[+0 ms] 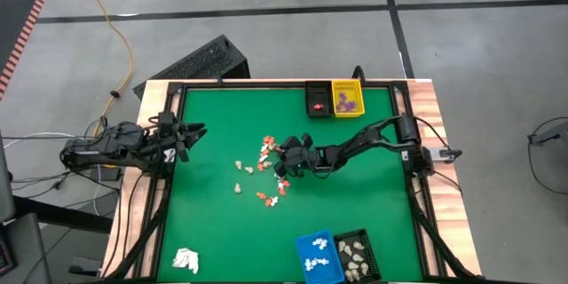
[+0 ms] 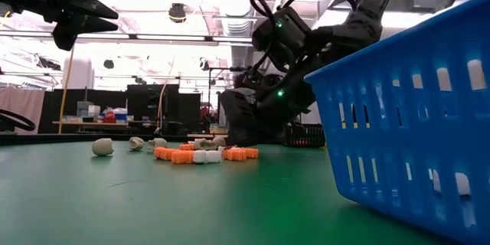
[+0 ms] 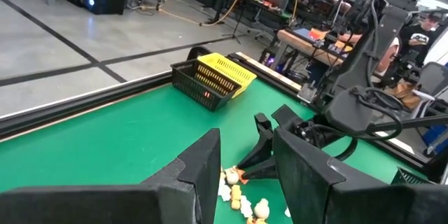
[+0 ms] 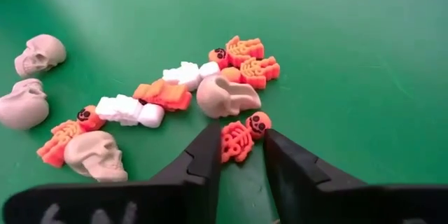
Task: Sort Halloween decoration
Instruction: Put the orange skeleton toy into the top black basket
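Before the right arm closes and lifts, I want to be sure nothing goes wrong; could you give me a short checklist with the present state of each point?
1. Orange skeleton sits between the right gripper fingers: ok.
2. Fingers not yet clamped on it: ok, a gap shows.
3. Beige skull apart from the fingers: ok, though close.
4. Black basket already holds an orange-red piece: ok.
5. Left gripper waits open at the table's left edge, out of the way: ok.
6. Fingertips touching the mat: cannot tell.

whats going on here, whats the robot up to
The robot is sorting small Halloween pieces scattered mid-table. Its right hand is down in the pile, fingers either side of an orange skeleton lying on the green mat. The left hand waits raised at the left edge. Baskets at the edges already hold sorted pieces.
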Tool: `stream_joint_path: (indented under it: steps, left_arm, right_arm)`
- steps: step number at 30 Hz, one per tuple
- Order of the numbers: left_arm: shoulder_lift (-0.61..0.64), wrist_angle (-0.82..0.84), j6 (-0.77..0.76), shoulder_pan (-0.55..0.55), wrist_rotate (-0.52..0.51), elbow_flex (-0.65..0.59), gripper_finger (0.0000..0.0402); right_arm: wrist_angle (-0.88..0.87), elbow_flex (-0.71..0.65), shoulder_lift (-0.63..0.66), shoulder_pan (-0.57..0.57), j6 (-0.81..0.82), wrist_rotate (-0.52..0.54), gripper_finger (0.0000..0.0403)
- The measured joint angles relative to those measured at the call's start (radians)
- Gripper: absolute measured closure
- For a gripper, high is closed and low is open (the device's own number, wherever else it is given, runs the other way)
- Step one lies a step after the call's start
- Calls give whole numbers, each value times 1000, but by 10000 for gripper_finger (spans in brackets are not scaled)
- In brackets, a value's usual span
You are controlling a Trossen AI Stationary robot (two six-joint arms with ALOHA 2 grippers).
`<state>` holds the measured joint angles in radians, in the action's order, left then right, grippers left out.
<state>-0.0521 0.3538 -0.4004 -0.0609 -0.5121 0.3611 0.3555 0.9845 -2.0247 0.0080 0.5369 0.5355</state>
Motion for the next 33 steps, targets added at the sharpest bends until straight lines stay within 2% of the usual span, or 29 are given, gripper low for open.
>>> stream_joint_path:
  steps: [9,18,25,29,33]
  left_arm:
    - [0,-1,-2,0,0,0,281]
    - [0,-1,-4,0,0,0,281]
    - [0,2,-4,0,1,0,281]
    - [0,2,-4,0,2,0,281]
    - [0,4,-4,0,-8,0,281]
  right_arm:
    - [-10,-1,0,18,38,0,393]
    - [-72,80,26,61,-33,23,400]
    - [-194,128,154,104,-87,53,401]
    - [-304,128,254,119,-128,117,402]
    - [-367,130,335,103,-160,86,400]
